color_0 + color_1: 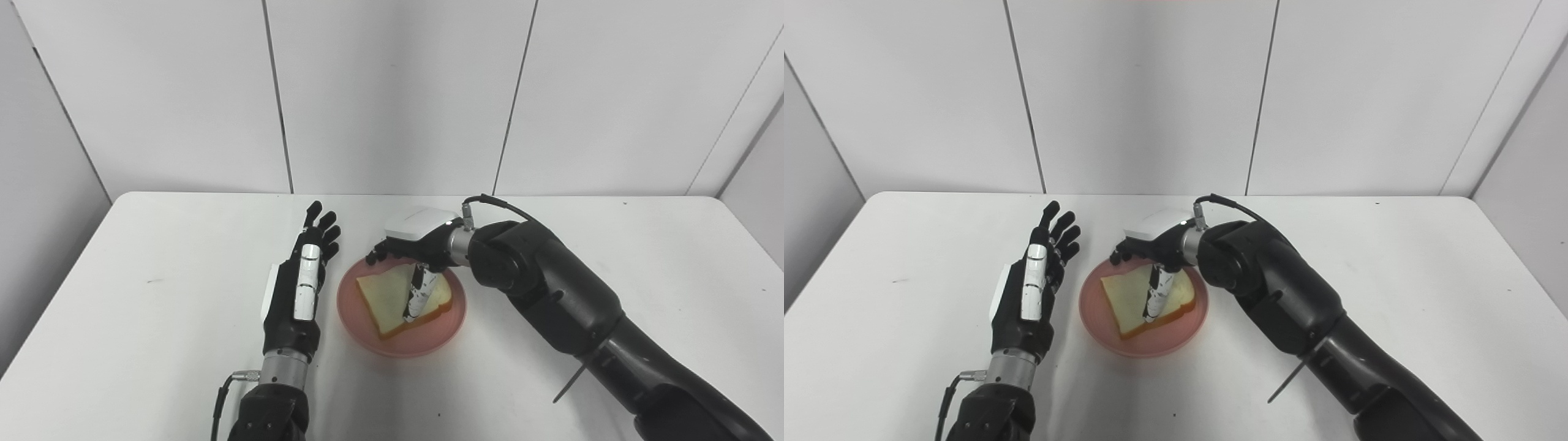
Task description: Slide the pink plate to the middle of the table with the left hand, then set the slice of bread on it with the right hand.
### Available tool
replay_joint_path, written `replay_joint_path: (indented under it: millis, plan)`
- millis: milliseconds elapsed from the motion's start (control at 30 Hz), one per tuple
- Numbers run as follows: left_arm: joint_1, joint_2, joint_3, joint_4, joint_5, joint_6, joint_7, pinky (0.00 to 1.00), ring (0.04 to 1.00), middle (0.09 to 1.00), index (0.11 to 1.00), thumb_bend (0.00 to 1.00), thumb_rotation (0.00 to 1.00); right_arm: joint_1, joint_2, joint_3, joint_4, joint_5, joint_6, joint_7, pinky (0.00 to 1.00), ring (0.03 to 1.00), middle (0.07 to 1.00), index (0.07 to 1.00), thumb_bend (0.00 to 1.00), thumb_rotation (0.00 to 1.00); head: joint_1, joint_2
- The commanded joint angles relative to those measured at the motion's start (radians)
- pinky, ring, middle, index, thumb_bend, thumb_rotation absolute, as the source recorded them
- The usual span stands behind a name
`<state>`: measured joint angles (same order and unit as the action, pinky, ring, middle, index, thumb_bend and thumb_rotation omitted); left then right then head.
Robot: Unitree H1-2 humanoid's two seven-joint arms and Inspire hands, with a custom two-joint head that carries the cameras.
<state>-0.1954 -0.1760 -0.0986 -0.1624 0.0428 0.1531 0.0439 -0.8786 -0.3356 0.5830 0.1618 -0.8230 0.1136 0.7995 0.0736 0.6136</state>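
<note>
Toast-edged slice of white bread [395,298] lying flat on the round, matte pink plate [392,343] near mid-table.

The glossy black right hand [415,248] hovers over the slice — thumb angled down onto the crumb, fingers loosely spread, gripping nothing; the black-and-silver left hand [301,285] rests edge-up just beside the plate's rim, fingers straight and apart, on the smooth white table [153,306].

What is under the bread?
The pink plate lies under the bread, on the table. The right hand covers the bread's far edge, so that part is hidden.
</note>
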Motion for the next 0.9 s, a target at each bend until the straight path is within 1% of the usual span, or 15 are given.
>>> replay_joint_path:
  millis: [0,100,133,233,333,367,400,500,533,567,600,667,767,800,867]
  plan:
    - [-0.040,0.000,-0.005,-0.043,-0.001,-0.004,-0.007,0.94,0.931,0.943,0.943,0.69,1.00,-0.041,0.002,-0.018,-0.030,-0.006,0.008,-0.017,0.66,0.756,0.809,0.802,0.95,0.25,0.000,0.002]
    - [-0.040,0.002,-0.005,-0.046,-0.003,-0.003,-0.011,0.94,0.932,0.942,0.942,0.69,1.00,-0.037,0.003,-0.020,-0.037,-0.010,0.008,-0.015,0.62,0.738,0.805,0.803,0.96,0.25,0.000,0.002]
    - [-0.040,0.003,-0.005,-0.046,-0.003,-0.004,-0.012,0.94,0.933,0.943,0.944,0.69,1.00,-0.036,0.003,-0.020,-0.038,-0.011,0.009,-0.014,0.63,0.739,0.806,0.803,0.96,0.25,0.000,0.002]
    - [-0.040,0.002,-0.004,-0.047,-0.003,-0.001,-0.012,0.95,0.933,0.946,0.947,0.69,1.00,-0.032,0.003,-0.029,-0.051,0.000,0.021,-0.003,0.65,0.751,0.812,0.806,0.97,0.25,-0.001,0.002]
    - [-0.040,0.001,-0.003,-0.046,-0.004,-0.001,-0.011,0.95,0.933,0.944,0.944,0.68,1.00,-0.031,-0.003,-0.045,-0.082,0.016,0.036,0.018,0.73,0.815,0.865,0.856,0.98,0.27,-0.001,-0.001]
    - [-0.039,0.000,-0.002,-0.044,-0.004,-0.005,-0.010,0.95,0.933,0.944,0.944,0.68,1.00,-0.027,-0.006,-0.058,-0.098,0.025,0.036,0.012,0.74,0.828,0.877,0.870,0.98,0.28,-0.002,-0.005]
    - [-0.039,0.000,-0.002,-0.043,-0.003,-0.007,-0.009,0.95,0.929,0.939,0.941,0.68,1.00,-0.023,-0.009,-0.071,-0.115,0.031,0.040,0.008,0.72,0.824,0.883,0.883,0.99,0.28,-0.001,-0.007]
    - [-0.038,0.000,-0.002,-0.038,-0.002,-0.014,-0.009,0.94,0.925,0.937,0.942,0.68,1.00,-0.014,-0.015,-0.107,-0.161,0.040,0.067,0.008,0.74,0.859,0.916,0.923,0.98,0.31,-0.001,-0.014]
    - [-0.038,0.002,-0.003,-0.035,0.001,-0.018,-0.009,0.94,0.925,0.937,0.942,0.68,1.00,-0.004,-0.016,-0.134,-0.190,0.051,0.091,0.007,0.74,0.861,0.917,0.925,0.98,0.31,-0.001,-0.015]
    - [-0.037,0.003,-0.003,-0.033,0.003,-0.022,-0.009,0.94,0.922,0.937,0.940,0.68,1.00,0.002,-0.015,-0.152,-0.210,0.059,0.107,0.006,0.80,0.891,0.936,0.947,0.98,0.33,-0.002,-0.018]
    - [-0.037,0.005,-0.003,-0.029,0.004,-0.027,-0.009,0.93,0.921,0.937,0.940,0.68,1.00,0.015,-0.015,-0.182,-0.238,0.080,0.135,0.005,0.82,0.901,0.943,0.954,0.98,0.34,-0.003,-0.021]
    - [-0.036,0.006,-0.002,-0.025,0.003,-0.031,-0.009,0.93,0.921,0.937,0.938,0.68,1.00,0.042,-0.016,-0.224,-0.278,0.111,0.164,-0.001,0.80,0.900,0.939,0.967,0.97,0.36,-0.005,-0.026]
    - [-0.035,0.005,-0.001,-0.021,0.001,-0.034,-0.007,0.92,0.920,0.933,0.935,0.69,1.00,0.075,-0.021,-0.262,-0.311,0.142,0.187,-0.014,0.81,0.911,0.949,0.988,0.99,0.46,-0.005,-0.026]
    - [-0.034,0.007,-0.001,-0.017,-0.001,-0.040,-0.009,0.92,0.922,0.935,0.936,0.68,1.00,0.094,-0.023,-0.284,-0.321,0.164,0.196,-0.023,0.81,0.918,0.962,0.995,1.00,0.51,-0.008,-0.034]
    - [-0.032,0.010,0.000,-0.010,-0.005,-0.049,-0.012,0.92,0.921,0.934,0.935,0.68,1.00,0.136,-0.025,-0.331,-0.342,0.202,0.219,-0.047,0.81,0.925,0.972,0.998,1.00,0.56,-0.011,-0.037]
